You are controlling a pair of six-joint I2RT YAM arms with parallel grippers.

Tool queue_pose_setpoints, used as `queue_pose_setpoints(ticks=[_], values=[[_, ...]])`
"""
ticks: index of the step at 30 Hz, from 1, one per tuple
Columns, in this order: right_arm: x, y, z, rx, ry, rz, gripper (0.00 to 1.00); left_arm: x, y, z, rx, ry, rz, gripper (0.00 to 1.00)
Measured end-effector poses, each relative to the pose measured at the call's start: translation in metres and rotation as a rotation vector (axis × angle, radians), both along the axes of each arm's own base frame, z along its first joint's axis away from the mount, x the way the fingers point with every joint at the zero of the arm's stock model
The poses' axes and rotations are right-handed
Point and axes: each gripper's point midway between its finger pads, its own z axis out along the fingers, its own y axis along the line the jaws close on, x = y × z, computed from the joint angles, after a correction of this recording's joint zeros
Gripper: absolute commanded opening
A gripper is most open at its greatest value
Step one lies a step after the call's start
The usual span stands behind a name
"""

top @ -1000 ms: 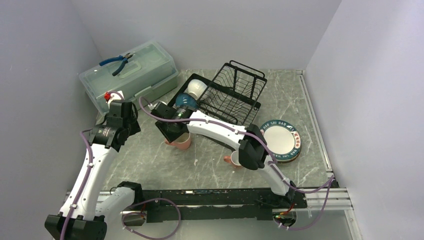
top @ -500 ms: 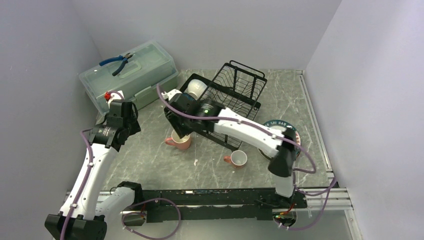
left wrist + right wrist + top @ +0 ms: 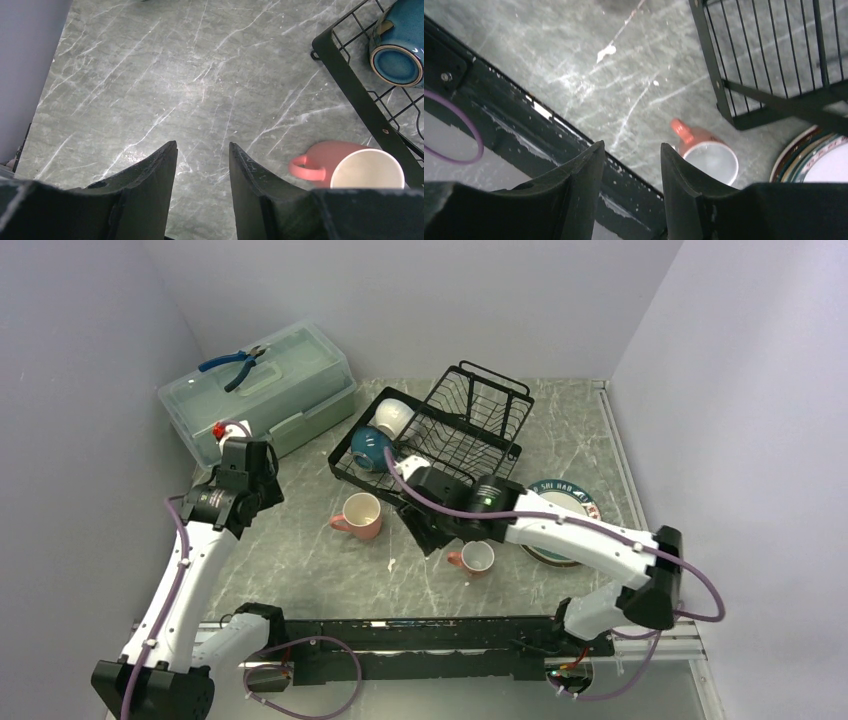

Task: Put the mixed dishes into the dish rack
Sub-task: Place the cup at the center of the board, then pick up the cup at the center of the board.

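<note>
My right tool (image 3: 631, 150) hovers part open and empty just left of the near mug (image 3: 709, 157), placed, I judge, to grab it for the rack (image 3: 718, 85).

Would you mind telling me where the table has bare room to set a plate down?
Largest bare patch: the marble between the left arm, the green plastic box and the farther pink mug. Another lies right of the dish rack, behind the plate stack. Crowded: the middle, where the right gripper hangs beside the nearer pink mug.
</note>
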Motion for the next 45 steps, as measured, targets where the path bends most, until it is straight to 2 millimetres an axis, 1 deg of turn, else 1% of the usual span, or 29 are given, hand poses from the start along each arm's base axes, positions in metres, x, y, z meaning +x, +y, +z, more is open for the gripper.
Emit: queue_pose_setpoints(ticks=[2, 5, 8, 12, 19, 23, 31, 35, 41, 43, 45], values=[[-0.008, -0.014, 0.001, 0.013, 0.006, -0.012, 0.48, 0.001, -0.001, -0.001, -0.003, 0.002, -0.003, 0.48], [-0.017, -0.029, 0.004, 0.042, 0.007, -0.030, 0.48, 0.003, -0.002, -0.001, -0.006, 0.002, -0.006, 0.48], [-0.023, -0.041, 0.000, 0.044, 0.018, -0.055, 0.48, 0.004, -0.003, -0.002, -0.009, 0.002, -0.009, 0.48], [-0.028, -0.058, -0.019, -0.013, 0.042, -0.098, 0.48, 0.004, -0.003, -0.002, -0.011, 0.003, -0.011, 0.48], [-0.032, -0.076, -0.051, -0.094, 0.069, -0.147, 0.49, 0.004, -0.004, -0.002, -0.014, 0.004, -0.015, 0.48], [-0.034, -0.080, -0.067, -0.131, 0.084, -0.159, 0.49, 0.004, -0.005, -0.002, -0.016, 0.004, -0.016, 0.48], [-0.034, -0.080, -0.095, -0.174, 0.102, -0.163, 0.49, 0.004, -0.006, -0.002, -0.016, 0.004, -0.022, 0.48], [-0.032, -0.078, -0.104, -0.181, 0.104, -0.164, 0.48, 0.004, -0.006, -0.002, -0.015, 0.004, -0.022, 0.48], [-0.028, -0.081, -0.113, -0.181, 0.103, -0.174, 0.39, 0.004, -0.006, -0.002, -0.015, 0.004, -0.022, 0.48], [-0.027, -0.082, -0.115, -0.183, 0.103, -0.176, 0.35, 0.004, -0.006, -0.002, -0.015, 0.004, -0.022, 0.48], [-0.025, -0.081, -0.116, -0.181, 0.101, -0.177, 0.29, 0.004, -0.006, -0.002, -0.015, 0.004, -0.023, 0.48]])
